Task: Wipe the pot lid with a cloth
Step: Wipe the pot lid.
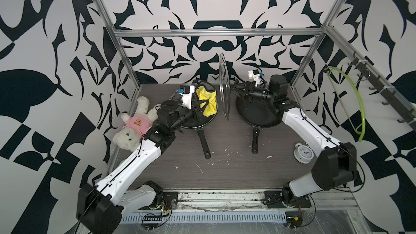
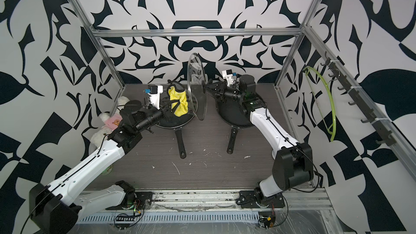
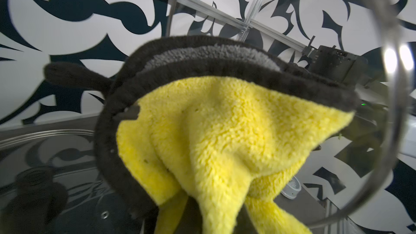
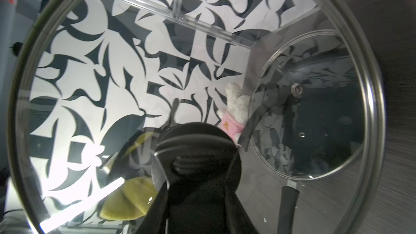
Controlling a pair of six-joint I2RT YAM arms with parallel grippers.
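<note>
Above the table [image 1: 225,172], left hand [image 1: 201,109] tight on the cloth [image 1: 211,100], right hand [image 1: 234,86] tight on the pot lid [image 1: 224,82].

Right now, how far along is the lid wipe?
Done: the right gripper holds the pot lid upright by its knob, and the left gripper is shut on the cloth. In hand: the cloth is raised beside the lid's underside. Left: the wiping itself; no contact visible yet.
</note>
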